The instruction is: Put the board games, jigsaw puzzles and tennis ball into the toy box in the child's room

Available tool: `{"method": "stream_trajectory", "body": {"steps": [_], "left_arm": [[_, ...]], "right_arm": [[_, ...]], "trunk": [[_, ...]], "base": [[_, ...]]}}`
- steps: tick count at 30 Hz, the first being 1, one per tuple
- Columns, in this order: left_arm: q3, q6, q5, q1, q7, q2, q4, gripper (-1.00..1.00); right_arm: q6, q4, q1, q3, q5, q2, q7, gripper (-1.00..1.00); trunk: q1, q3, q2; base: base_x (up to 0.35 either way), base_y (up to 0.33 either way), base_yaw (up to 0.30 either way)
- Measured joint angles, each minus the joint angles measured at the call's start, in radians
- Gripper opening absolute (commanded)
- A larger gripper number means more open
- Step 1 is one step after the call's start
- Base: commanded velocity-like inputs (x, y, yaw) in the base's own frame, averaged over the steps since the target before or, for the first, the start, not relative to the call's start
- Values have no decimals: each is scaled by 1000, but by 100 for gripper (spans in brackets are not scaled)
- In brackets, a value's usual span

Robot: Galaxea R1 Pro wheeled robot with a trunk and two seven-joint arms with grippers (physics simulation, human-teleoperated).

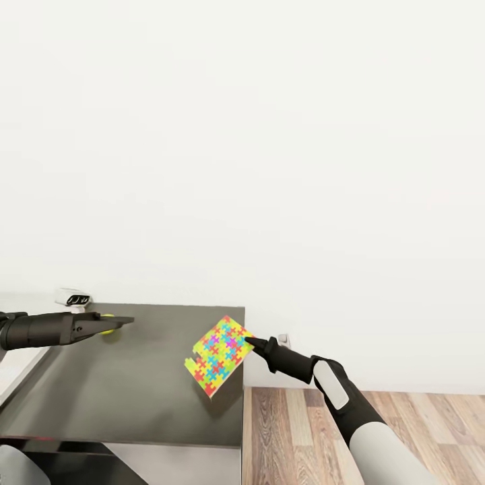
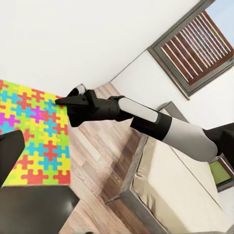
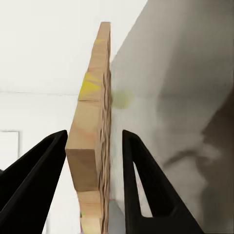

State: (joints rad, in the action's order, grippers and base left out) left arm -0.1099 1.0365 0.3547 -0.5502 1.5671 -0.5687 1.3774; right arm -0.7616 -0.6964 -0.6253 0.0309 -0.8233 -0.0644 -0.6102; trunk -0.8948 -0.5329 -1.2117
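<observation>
Jigsaw puzzle (image 1: 219, 356) is tilted up off the dark end of the bench (image 1: 121, 391), near its right edge, my right hand (image 1: 250, 343) pinching its far-right corner edge-on, probably so the thin sheet clears the surface for carrying. Left hand (image 1: 114, 324), over the bench's left side, is empty; the tennis ball (image 1: 108, 329) lies on the bench behind it. Toy box is somewhere out of frame.

Plain white wall (image 1: 269, 135), wood plank floor (image 1: 296, 438), slatted window blind (image 2: 195, 44)

A bedroom: bed (image 2: 185, 195), wooden floor (image 1: 296, 438), shuttered window (image 2: 197, 46).
</observation>
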Motion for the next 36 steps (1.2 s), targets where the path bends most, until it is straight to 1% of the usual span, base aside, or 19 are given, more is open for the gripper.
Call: {"method": "stream_trajectory", "body": {"steps": [5, 9, 13, 21, 23, 25, 28, 33, 36], "left_arm": [[0, 0, 0, 0, 0, 0, 0, 100], [-1, 0, 0, 0, 0, 0, 0, 100], [-1, 0, 0, 0, 0, 0, 0, 100], [-1, 0, 0, 0, 0, 0, 0, 100], [-1, 0, 0, 0, 0, 0, 0, 100], [-1, 0, 0, 0, 0, 0, 0, 100], [-1, 0, 0, 0, 0, 0, 0, 100], [-1, 0, -1, 0, 0, 0, 0, 100], [-1, 0, -1, 0, 0, 0, 0, 100]], "right_arm": [[1, 0, 1, -1, 0, 1, -27, -100], [1, 0, 1, -24, 1, 1, -36, -100], [0, 0, 2, -35, 1, 1, -37, -100], [-10, 0, 2, -41, 1, 4, -33, -100], [-11, 0, 2, -43, 1, 12, -33, -100], [-19, 0, 3, -53, -2, 36, -33, -100], [-23, 0, 3, -67, -6, 53, -34, -100], [-22, 0, 10, -105, -4, 64, -38, -100], [-21, -1, 12, -112, -4, 65, -39, -100]], "trunk": [[19, 16, 35], [35, 28, 63], [50, 41, 91], [80, 66, 147], [88, 72, 161], [95, 78, 175], [107, 88, 196], [127, 104, 231], [138, 113, 252]], "base": [[0, 0, 0], [0, 0, 0], [0, 0, 0], [-32, 1, 0], [-193, 25, 0], [-175, 33, 0], [-89, 17, 0], [-24, 4, 0], [-34, 3, 0]]}}
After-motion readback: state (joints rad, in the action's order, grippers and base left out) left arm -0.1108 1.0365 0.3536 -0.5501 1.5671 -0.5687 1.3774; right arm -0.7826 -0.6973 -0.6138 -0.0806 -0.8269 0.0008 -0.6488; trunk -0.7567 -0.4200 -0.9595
